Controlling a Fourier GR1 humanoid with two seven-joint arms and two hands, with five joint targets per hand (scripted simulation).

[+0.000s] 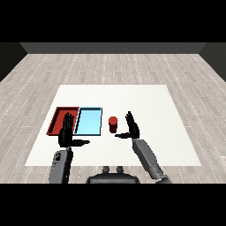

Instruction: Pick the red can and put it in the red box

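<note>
small red cylindrical can (113,124) upright on the white table (154,101), just right of the light blue tray (88,121) | my right hand (132,128) beside it, fingers spread, apart | flat red tray (60,115) leftmost | my left hand (67,133) spread, overlapping it
</note>
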